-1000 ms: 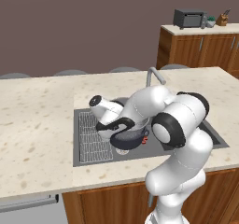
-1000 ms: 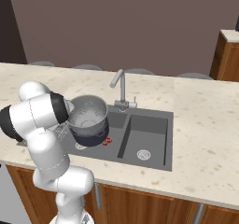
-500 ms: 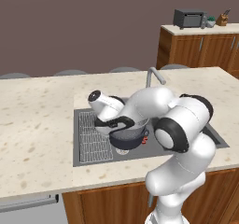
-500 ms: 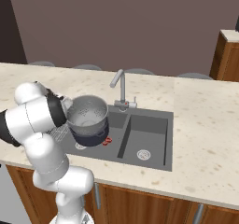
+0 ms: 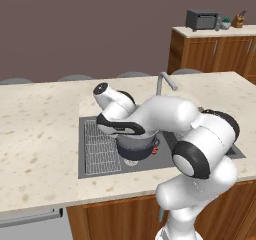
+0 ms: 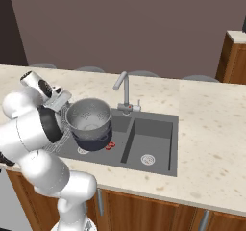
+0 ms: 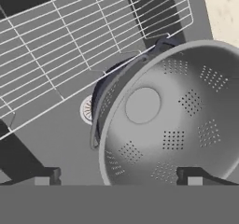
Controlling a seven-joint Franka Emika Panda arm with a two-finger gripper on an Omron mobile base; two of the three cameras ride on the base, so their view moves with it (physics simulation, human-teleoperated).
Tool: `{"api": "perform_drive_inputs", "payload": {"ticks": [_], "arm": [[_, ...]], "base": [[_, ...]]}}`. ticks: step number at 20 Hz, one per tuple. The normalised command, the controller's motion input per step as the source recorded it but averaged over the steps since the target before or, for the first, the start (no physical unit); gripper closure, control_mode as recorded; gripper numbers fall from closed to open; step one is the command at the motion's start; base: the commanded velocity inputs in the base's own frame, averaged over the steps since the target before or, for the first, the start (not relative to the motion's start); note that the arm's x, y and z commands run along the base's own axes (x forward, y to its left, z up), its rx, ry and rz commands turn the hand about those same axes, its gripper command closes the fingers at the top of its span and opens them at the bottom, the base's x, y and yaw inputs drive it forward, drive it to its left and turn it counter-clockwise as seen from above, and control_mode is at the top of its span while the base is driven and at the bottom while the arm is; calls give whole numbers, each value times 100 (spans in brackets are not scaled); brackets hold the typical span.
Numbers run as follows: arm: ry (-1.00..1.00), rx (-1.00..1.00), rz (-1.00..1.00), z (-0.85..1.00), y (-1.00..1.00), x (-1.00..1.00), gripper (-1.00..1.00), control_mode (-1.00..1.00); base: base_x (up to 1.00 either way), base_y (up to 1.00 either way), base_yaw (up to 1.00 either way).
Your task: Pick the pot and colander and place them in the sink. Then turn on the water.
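Counter: pale speckled stone, running around the basin on all sides; wooden cabinet fronts below it
Wire rack: lies in the left part of the sink, left of the pot in the left base view; in the hand view its thin wires cross the upper half, above the colander's rim
Gripper: fingers spread wide apart and released, one dark tip low left, the other low right, with the near rim of the colander between them; neither tip seems to press on the metal, though the bottom edge of that view cuts the contact off
Pot: dark, sitting in the left basin of the sink, its lower wall showing beneath the colander; in the hand view a dark arc of its rim curves out to the left of the colander
Colander: silver, perforated, nested in the pot's mouth and tilted a little; clusters of tiny holes and a plain round disc at its bottom show in the hand view
Sink: dark grey, two basins; the right basin has a round drain
Faucet: curved grey gooseneck behind the divider, spout turned toward the left basin; no stream falls from it
Far cabinet: wooden unit at the back right with a small dark appliance on top
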Motion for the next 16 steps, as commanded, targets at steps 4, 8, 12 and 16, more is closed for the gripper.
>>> {"api": "perform_drive_inputs", "payload": {"ticks": [4,8,12,16], "arm": [[0,6,0,40,-18,-22,-100,-100],[0,13,0,45,-42,-30,-100,-100],[0,17,0,42,-62,-33,-100,-100],[0,21,0,30,-83,-38,-100,-100]], "base": [[0,0,0],[0,0,0],[0,0,0],[0,0,0]]}}
